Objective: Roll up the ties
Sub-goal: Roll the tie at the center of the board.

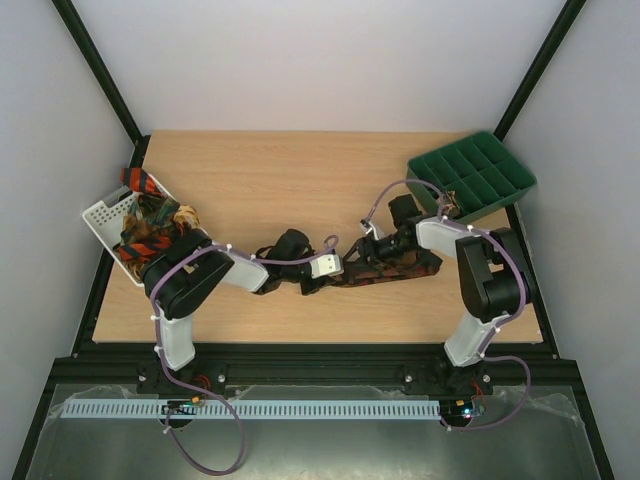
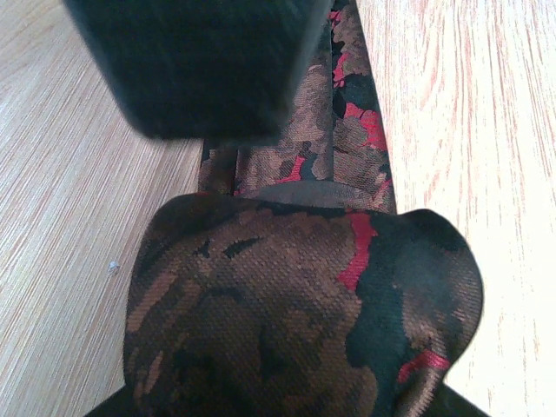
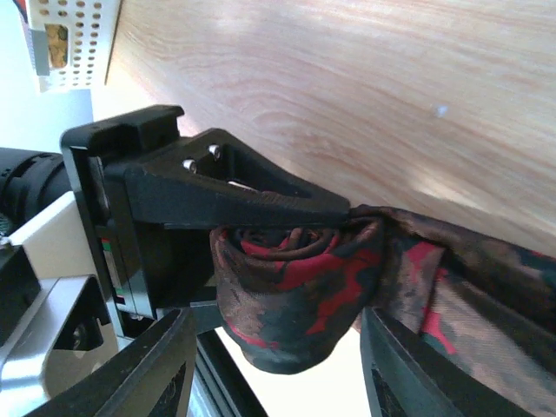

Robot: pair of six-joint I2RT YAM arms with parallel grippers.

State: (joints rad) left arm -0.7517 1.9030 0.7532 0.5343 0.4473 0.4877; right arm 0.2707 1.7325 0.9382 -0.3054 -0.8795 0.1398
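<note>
Step in hand: rolling of the dark brown woven necktie with red and black blotches (image 1: 395, 265). It lies across the middle of the light wooden table (image 1: 280, 170), between the two arms.

- One end is wound into a loose coil (image 3: 291, 282); the rest runs flat toward the right arm.
- The left gripper (image 1: 345, 268) is closed on the coil, with one black finger (image 3: 261, 195) pressed on its top.
- The right gripper (image 3: 278, 373) stands open, its fingers (image 3: 165, 365) on either side of the coil; no contact is seen.

Judgement:
- The coil should be kept pinched through all its layers.
- The flat length should be held straight and lightly taut, so that the edges stack.
- The right fingers should be closed across the coil's width before the left grip is eased.
- Risk: the slippery weave may spring open or telescope sideways.
</note>
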